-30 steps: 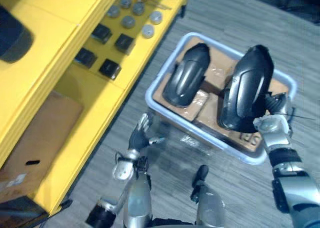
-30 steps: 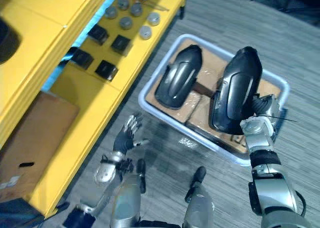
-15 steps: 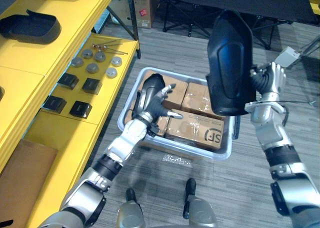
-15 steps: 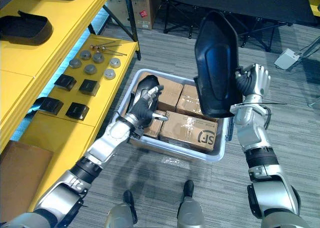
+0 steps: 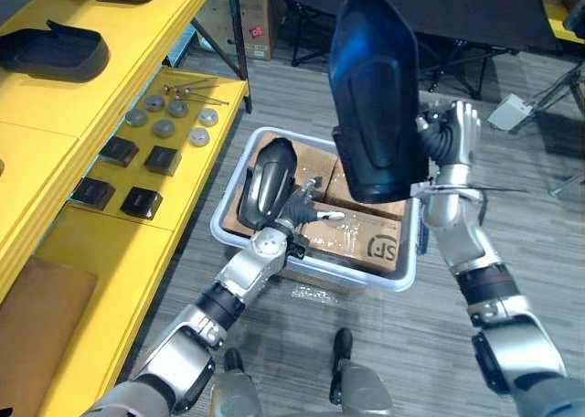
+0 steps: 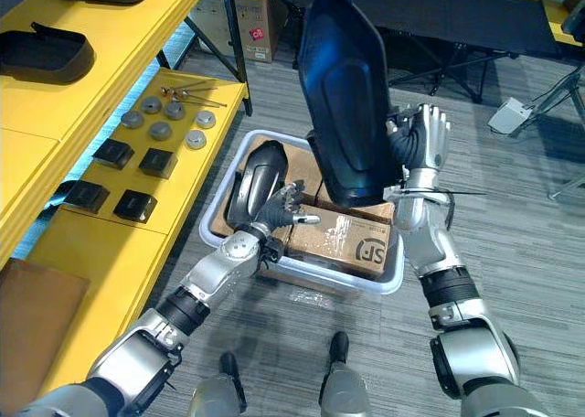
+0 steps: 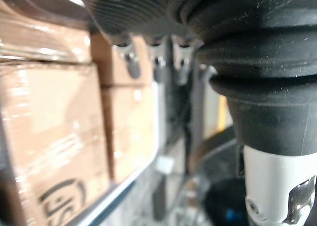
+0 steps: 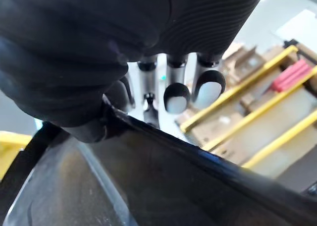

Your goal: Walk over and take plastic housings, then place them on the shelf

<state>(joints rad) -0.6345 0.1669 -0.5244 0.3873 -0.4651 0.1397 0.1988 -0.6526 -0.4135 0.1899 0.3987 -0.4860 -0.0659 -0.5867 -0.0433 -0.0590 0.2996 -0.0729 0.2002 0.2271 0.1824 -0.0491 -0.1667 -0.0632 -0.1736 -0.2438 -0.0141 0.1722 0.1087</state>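
My right hand [image 5: 448,141] is clenched on a black plastic housing [image 5: 373,97], holding it upright and high over the grey bin [image 5: 366,281] on the floor. In the right wrist view my fingers [image 8: 177,98] reach over the shell's far side while the thumb bears down on its dark rim. The part's broad, glossy face is turned toward the camera on my head, and its lower end hangs above the cardboard boxes [image 5: 364,240] packed inside the bin.

A second housing [image 5: 265,181] lies on those boxes at the bin's left end, its narrow tip pointing away from me. My left hand [image 6: 279,207] reaches over the near rim of the bin to the near end of that shell, fingers fully spread and holding nothing. It appears to be brushing the plastic, though from this angle I cannot tell whether it is actually touching it. From the left wrist, the fingers [image 7: 131,57] point out beside the taped boxes.

To my left runs the yellow shelf [image 5: 64,133]. Two more dark shells [image 5: 55,51] sit on its upper level. The lower level carries square black blocks [image 5: 137,200], grey discs [image 5: 164,127] and a few thin metal rods [image 5: 196,90]. A brown board [image 5: 32,316] lies on the lowest level, near my left side.
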